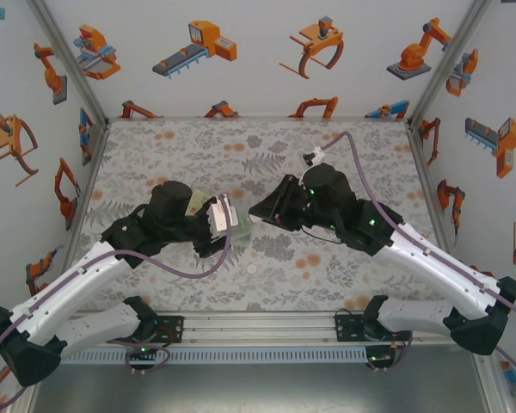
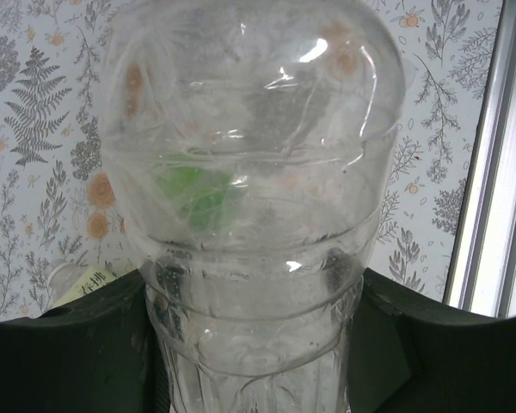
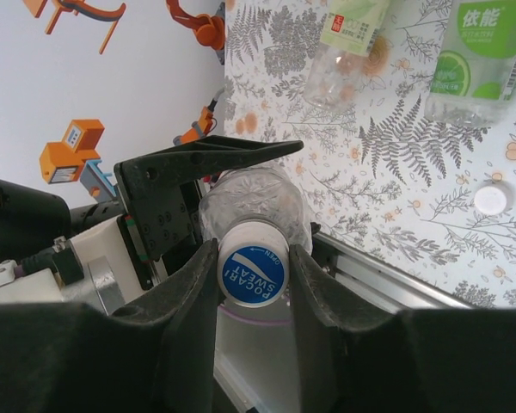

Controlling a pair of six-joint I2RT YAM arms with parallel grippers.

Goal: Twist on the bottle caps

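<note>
A nearly plain clear bottle (image 2: 249, 172) is clamped in my left gripper (image 2: 254, 344), which is shut on its body above the table's middle (image 1: 228, 215). My right gripper (image 3: 254, 280) is shut on a white bottle cap (image 3: 254, 271) with a blue printed top, both fingers pressing its sides. The cap sits on the mouth of the clear bottle (image 3: 254, 202). In the top view the right gripper (image 1: 258, 211) meets the left one tip to tip. Another white cap (image 3: 490, 200) lies loose on the table (image 1: 252, 268).
Two more bottles lie on the floral table, one with a pale yellow-green label (image 3: 353, 26) and one with a bright green label (image 3: 482, 43). The aluminium front rail (image 3: 396, 288) runs below the grippers. Walls enclose the table on three sides.
</note>
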